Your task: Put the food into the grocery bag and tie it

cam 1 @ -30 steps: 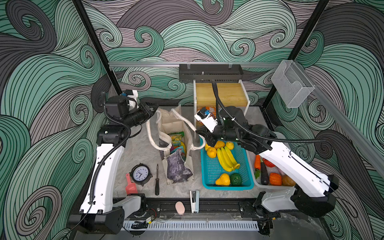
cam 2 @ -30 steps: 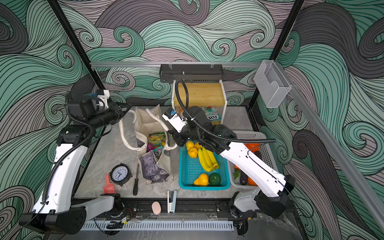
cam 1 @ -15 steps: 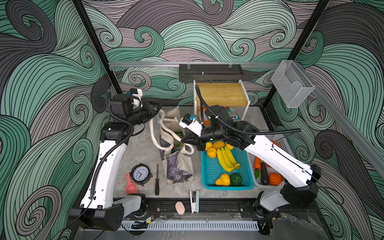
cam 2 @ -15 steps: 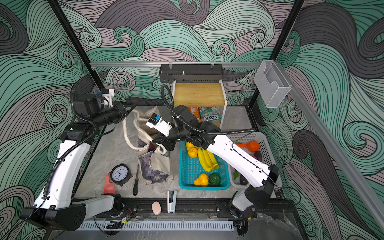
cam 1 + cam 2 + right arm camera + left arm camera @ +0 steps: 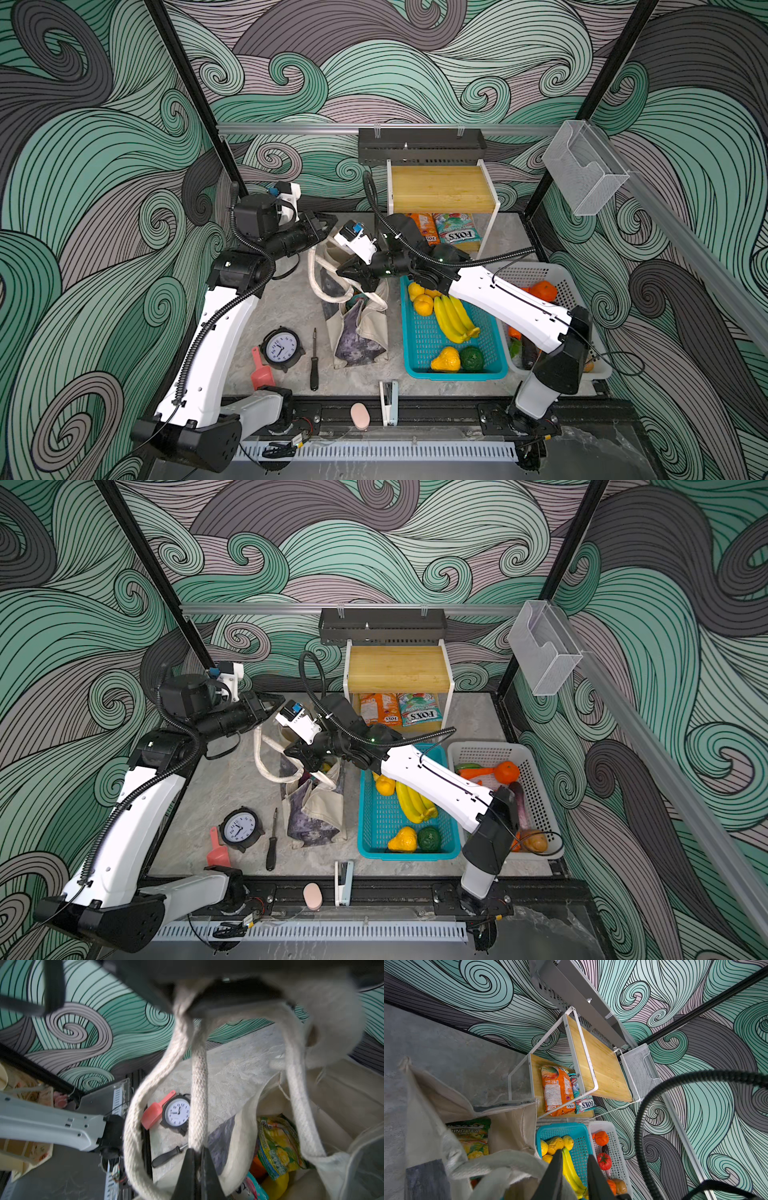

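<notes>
Pinching a cream strap handle [image 5: 199, 1084] of the grocery bag [image 5: 360, 332], your right jaws are closed tight on the webbing over the bag's open mouth, at mid-surface just left of the teal basket [image 5: 457, 376]. Your left jaws, at the bag's rear rim, show a narrow gap between the fingers [image 5: 554, 1176]. Blurred strap lies against one of them, and you cannot tell whether it is gripped.

Inside the bag lie a yellow-green candy packet [image 5: 277, 1142], a teal-red packet [image 5: 254, 1188], an orange piece [image 5: 257, 1165] and a yellow piece [image 5: 278, 1185], both too hidden to name.

Beside it, the teal basket holds yellow bananas [image 5: 455, 319], orange-yellow citrus fruits [image 5: 422, 302], a yellow gourd [image 5: 446, 360] and a dark green fruit [image 5: 472, 358]. Next right, the white basket [image 5: 486, 750] carries an orange [image 5: 507, 771], a carrot [image 5: 477, 773], a red tomato [image 5: 604, 1160], a dark purple vegetable [image 5: 522, 804] and a brown potato [image 5: 534, 842].

At the back, the wooden-topped shelf [image 5: 397, 667] shelters an orange packet [image 5: 379, 709] and a teal FOX'S packet [image 5: 419, 711] on its lower board.

On the grey surface [image 5: 291, 307] left of the bag sit a clock [image 5: 281, 348], a pink scoop [image 5: 261, 374] and a screwdriver [image 5: 314, 374]. A stapler [image 5: 388, 403] lies at the front edge.
</notes>
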